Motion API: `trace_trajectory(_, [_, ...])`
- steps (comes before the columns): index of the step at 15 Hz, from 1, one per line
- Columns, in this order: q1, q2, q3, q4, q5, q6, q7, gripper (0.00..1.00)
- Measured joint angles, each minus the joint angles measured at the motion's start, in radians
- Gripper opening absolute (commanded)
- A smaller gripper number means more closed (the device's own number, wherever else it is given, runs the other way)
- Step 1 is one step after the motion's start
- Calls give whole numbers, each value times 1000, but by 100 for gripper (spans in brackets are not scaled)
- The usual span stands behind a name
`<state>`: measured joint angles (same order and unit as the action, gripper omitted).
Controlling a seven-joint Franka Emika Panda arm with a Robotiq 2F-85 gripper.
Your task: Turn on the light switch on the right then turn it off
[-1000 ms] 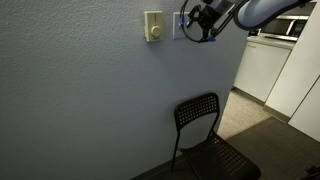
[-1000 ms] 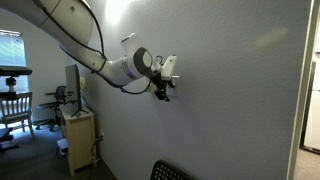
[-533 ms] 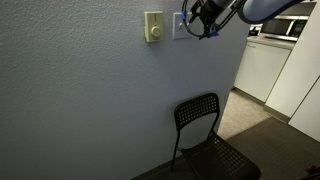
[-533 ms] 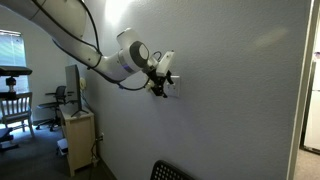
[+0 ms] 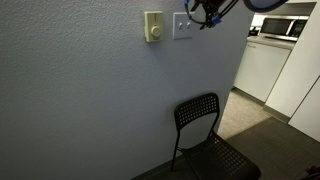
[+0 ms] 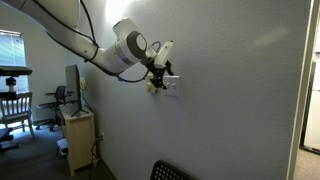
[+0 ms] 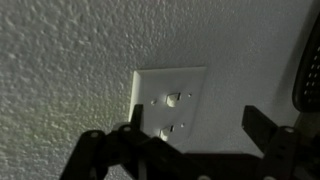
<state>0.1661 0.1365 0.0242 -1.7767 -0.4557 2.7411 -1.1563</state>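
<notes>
White double light switch (image 5: 182,26) is sitting on the textured wall (image 5: 80,90), just beside a cream knob plate (image 5: 153,27).
The gripper (image 5: 205,14) is hovering near its upper corner, dark fingers (image 7: 262,128) spread wide apart.

Two white light switches (image 5: 182,26), one cream plate with a round knob (image 5: 153,26), one black chair (image 5: 205,135), one claw (image 7: 192,112).

White light switches (image 5: 183,26), cream knob plate (image 5: 153,27), black chair (image 5: 198,111), black claw (image 6: 160,82), grey stippled wall (image 5: 80,100).
</notes>
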Motion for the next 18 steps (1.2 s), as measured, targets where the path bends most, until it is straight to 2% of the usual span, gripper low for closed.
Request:
trace_trajectory(8, [-41, 75, 47, 61, 144, -5, -87, 100])
trace_trajectory(18, [-46, 81, 55, 83, 171, -65, -83, 100])
